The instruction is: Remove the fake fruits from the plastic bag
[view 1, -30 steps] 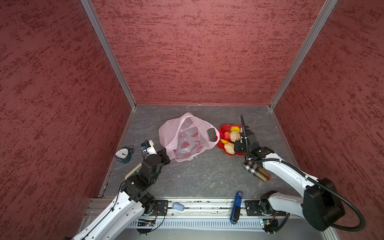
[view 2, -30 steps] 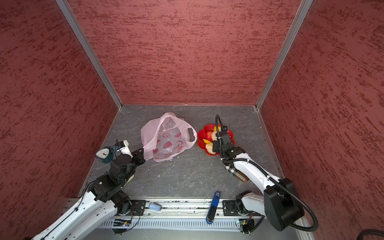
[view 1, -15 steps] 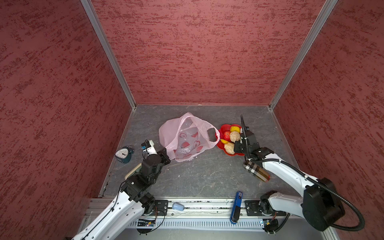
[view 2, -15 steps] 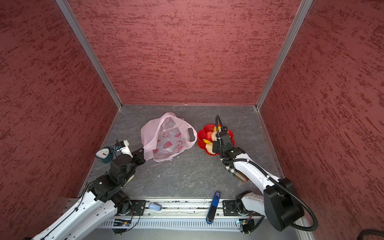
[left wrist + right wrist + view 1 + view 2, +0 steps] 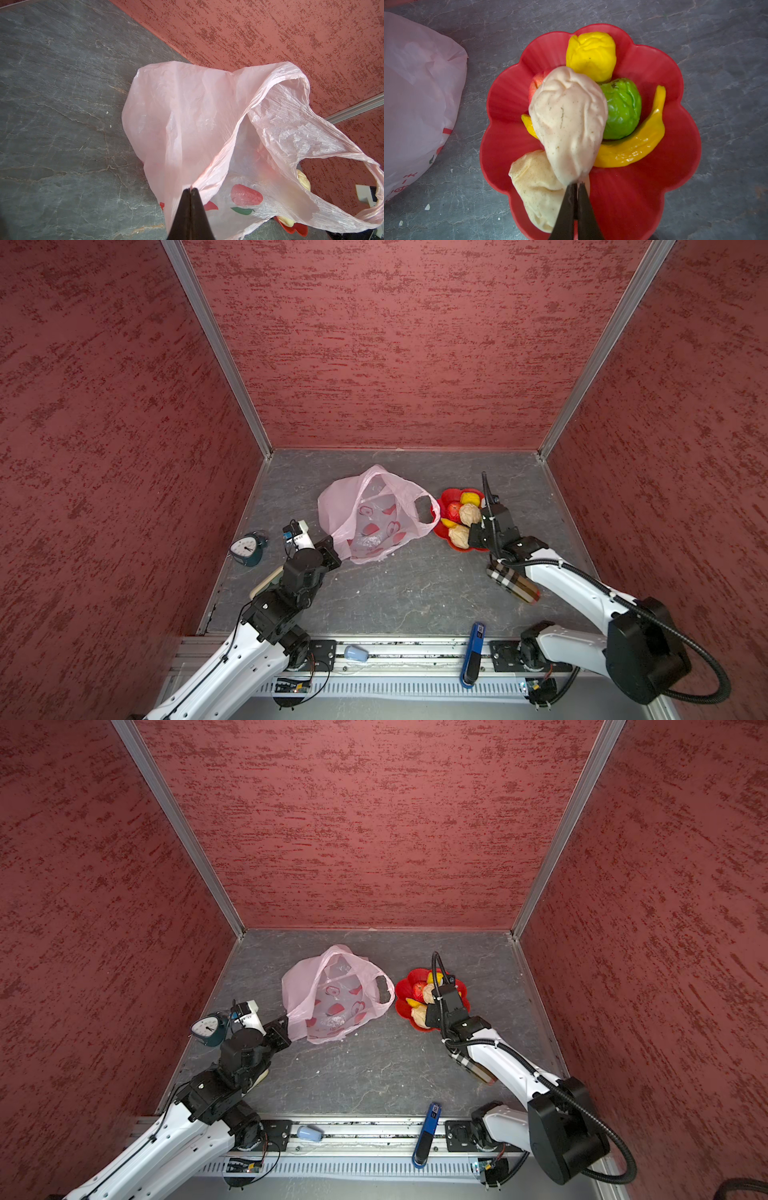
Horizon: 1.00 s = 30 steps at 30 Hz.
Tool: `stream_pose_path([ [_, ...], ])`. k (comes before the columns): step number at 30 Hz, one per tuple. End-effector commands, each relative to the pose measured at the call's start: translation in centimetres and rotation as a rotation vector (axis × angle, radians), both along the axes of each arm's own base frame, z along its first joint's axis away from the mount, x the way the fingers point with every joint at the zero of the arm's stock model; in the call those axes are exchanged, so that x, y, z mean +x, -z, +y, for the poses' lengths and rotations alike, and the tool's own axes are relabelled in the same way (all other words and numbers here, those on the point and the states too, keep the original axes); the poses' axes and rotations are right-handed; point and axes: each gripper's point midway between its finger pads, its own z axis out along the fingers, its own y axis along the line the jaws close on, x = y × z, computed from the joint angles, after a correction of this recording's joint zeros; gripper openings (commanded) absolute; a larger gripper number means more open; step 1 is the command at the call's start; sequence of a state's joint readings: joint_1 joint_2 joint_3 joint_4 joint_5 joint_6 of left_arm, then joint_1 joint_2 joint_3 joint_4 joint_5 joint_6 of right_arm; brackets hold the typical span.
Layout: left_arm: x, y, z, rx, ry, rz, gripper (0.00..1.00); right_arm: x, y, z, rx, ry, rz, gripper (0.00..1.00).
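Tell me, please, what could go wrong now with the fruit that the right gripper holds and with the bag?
1. The right gripper pinches the beige fruit only at its narrow tip; it may slip.
2. The red dish is crowded, so a released fruit could roll off.
3. The left gripper pinches the thin bag; pulling might tear it.

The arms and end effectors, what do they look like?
The left arm and right arm have white shells with black joints. Thin black cables run along them, and a thick ribbed black hose loops near the right arm's base. The left end effector and right end effector each have two black tapering fingers.
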<state>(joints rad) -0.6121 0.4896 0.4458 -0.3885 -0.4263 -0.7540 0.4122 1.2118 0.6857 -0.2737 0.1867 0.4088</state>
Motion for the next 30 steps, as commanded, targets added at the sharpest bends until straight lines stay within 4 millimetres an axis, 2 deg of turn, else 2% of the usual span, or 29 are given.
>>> stream_pose_path([
  [1, 0.0, -1.0, -0.2, -0.011, 0.011, -0.021, 0.06, 0.1, -0.5, -0.2, 0.022, 0.017, -0.025, 0.05],
  [18, 0.3, -0.8, -0.6, -0.006, 0.021, -0.017, 0.06, -0.3, -0.1, -0.3, 0.031, 0.027, -0.016, 0.17],
  [26, 1.0, -1.5, -1.2, 0.004, 0.035, -0.03, 0.07, -0.2, -1.7, -0.6, 0.032, 0.034, -0.044, 0.22],
  [30, 1.7, -2.1, -1.5, 0.022, 0.04, -0.043, 0.07, -0.1, -3.0, -0.7, 0.036, 0.042, -0.073, 0.29],
])
